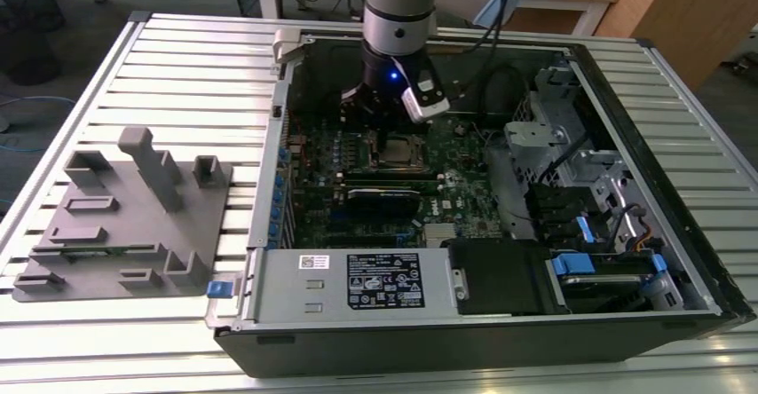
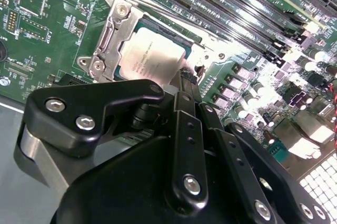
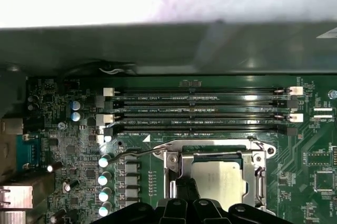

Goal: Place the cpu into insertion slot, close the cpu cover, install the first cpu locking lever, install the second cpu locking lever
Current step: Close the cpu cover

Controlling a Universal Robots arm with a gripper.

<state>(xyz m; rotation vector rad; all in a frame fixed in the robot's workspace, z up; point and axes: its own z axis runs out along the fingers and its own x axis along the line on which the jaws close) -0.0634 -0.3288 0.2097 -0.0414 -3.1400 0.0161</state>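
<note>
Arm [image 1: 399,21] vertical above insertion slot [image 1: 397,148]; pincer [image 2: 185,77] pointing down, drawn together, tip at edge of seated cpu [image 2: 151,54].

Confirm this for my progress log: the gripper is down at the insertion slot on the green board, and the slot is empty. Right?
Not quite. The gripper is down at the insertion slot on the green board, but the slot is not empty: the cpu lies in it, silver-grey top up, as the second wrist view shows.
</note>
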